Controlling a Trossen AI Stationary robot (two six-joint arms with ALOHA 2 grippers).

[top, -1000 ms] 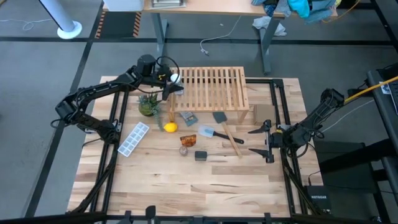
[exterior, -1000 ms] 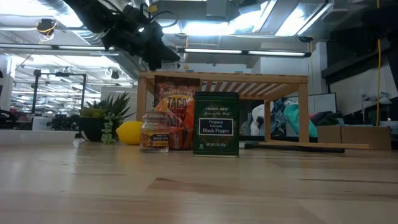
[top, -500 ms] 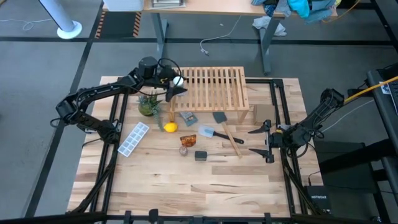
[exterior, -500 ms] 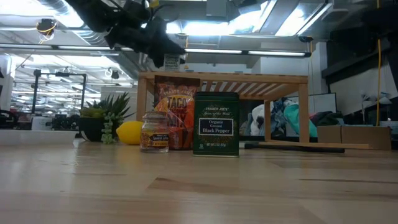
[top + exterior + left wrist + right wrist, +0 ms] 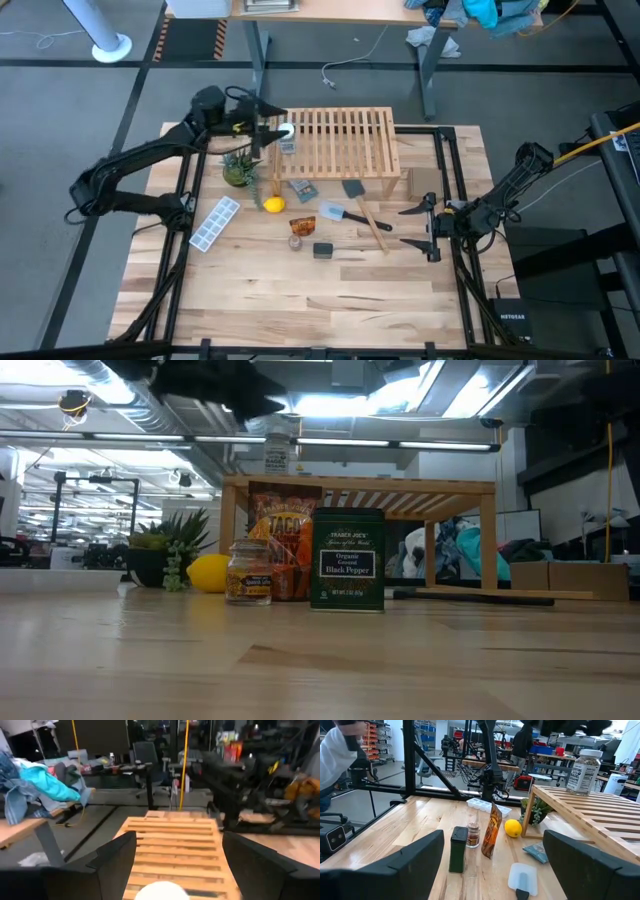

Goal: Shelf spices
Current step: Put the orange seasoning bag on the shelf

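The white-capped jar [image 5: 286,132] stands upright on the left end of the slatted wooden shelf [image 5: 345,140]; the low view shows the jar [image 5: 276,457] on the shelf top [image 5: 400,484]. My left gripper [image 5: 267,130] is open, just left of and above the jar, whose cap [image 5: 161,891] shows between its fingers. The orange packet [image 5: 303,225], the small glass jar [image 5: 296,241] and the black tin [image 5: 322,250] stand on the tabletop in front of the shelf. My right gripper [image 5: 408,227] waits open near the table's right edge.
A yellow lemon [image 5: 273,205], a potted plant [image 5: 239,166], a white ice tray [image 5: 215,223], a grey-blue spatula [image 5: 335,212] and a wooden-handled tool [image 5: 368,221] lie around the shelf's front. The near half of the table [image 5: 300,300] is bare wood.
My left gripper had the white-capped jar over the shelf's left end, let it go there, then rose. The jar now stands alone on the slats.
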